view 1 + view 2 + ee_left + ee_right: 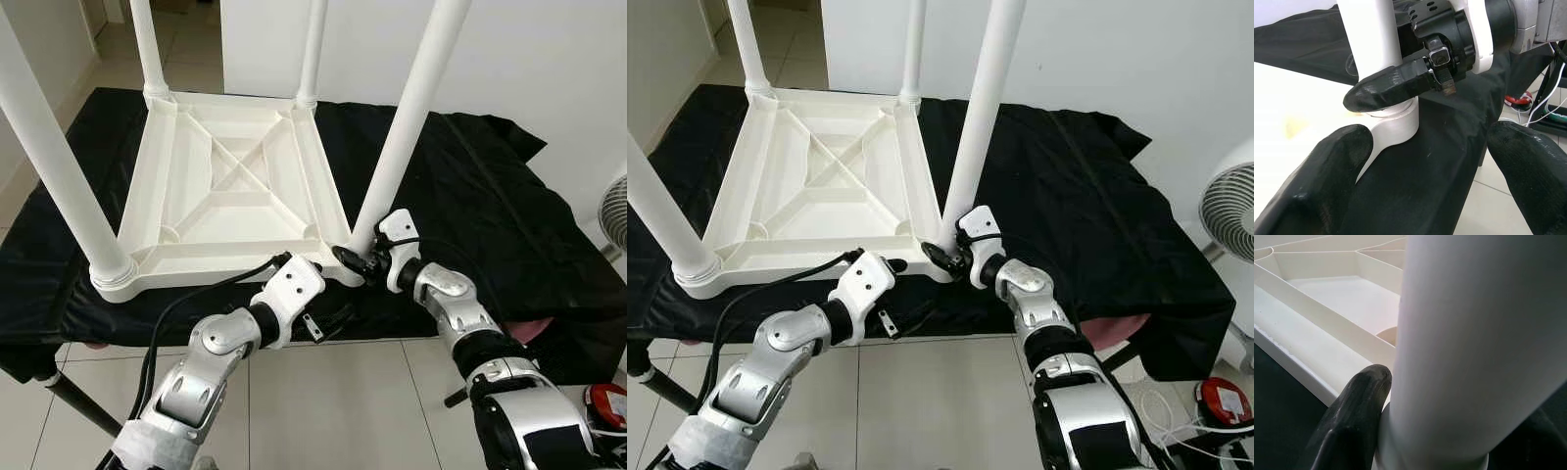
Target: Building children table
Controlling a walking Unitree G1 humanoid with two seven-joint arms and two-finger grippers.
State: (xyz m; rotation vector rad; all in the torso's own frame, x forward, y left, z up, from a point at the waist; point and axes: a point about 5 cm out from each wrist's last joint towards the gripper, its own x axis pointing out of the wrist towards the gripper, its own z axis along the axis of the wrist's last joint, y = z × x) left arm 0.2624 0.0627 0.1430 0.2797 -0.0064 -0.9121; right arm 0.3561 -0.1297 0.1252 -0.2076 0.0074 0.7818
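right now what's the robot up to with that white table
It is putting together a small white table that lies upside down on a black cloth, with four legs standing up. The right gripper is closed around the base of the near right leg at its corner socket. The left gripper hangs open just in front of that same corner, holding nothing.

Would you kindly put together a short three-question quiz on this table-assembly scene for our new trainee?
1. True or false: the white table lies upside down on the black cloth.
2. How many legs stand up from it?
3. Which gripper is around the base of the near-right leg: A) left gripper, B) right gripper?

Key: 1 true. 2 four. 3 B; the left gripper is open just short of that corner.
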